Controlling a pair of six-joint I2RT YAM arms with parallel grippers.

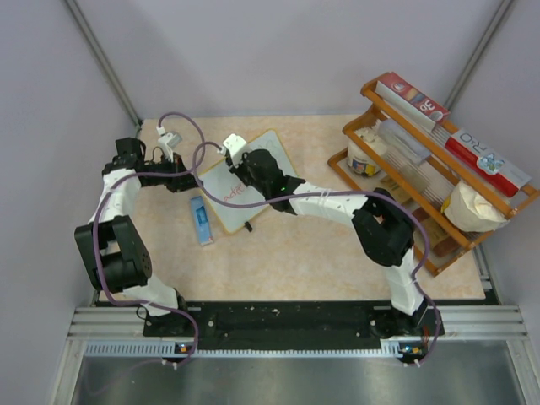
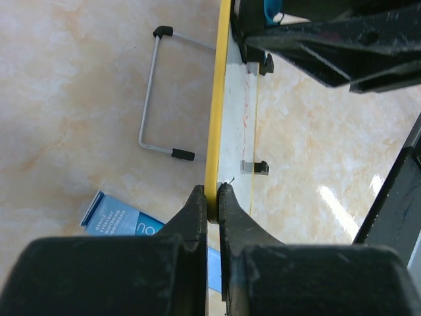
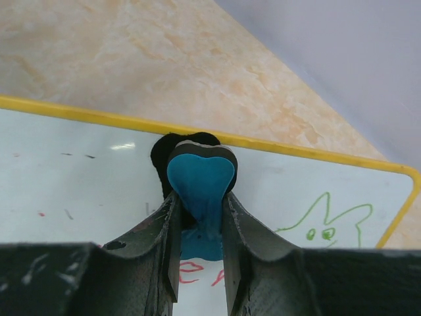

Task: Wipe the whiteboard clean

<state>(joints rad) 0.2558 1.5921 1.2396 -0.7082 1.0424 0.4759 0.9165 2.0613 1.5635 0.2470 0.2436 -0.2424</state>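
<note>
Top external: whiteboard [image 1: 221, 187] long axis diagonal

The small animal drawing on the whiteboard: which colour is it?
The drawing is green; the right wrist view shows it best.

White-and-black arms [image 1: 333, 205], black pincers [image 2: 210, 195], purple cables [image 1: 181, 115]

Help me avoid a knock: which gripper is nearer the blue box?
Left. The left gripper is shut on the whiteboard frame just beside the blue box; the right gripper holds the eraser against the board's face, farther from the box.
</note>
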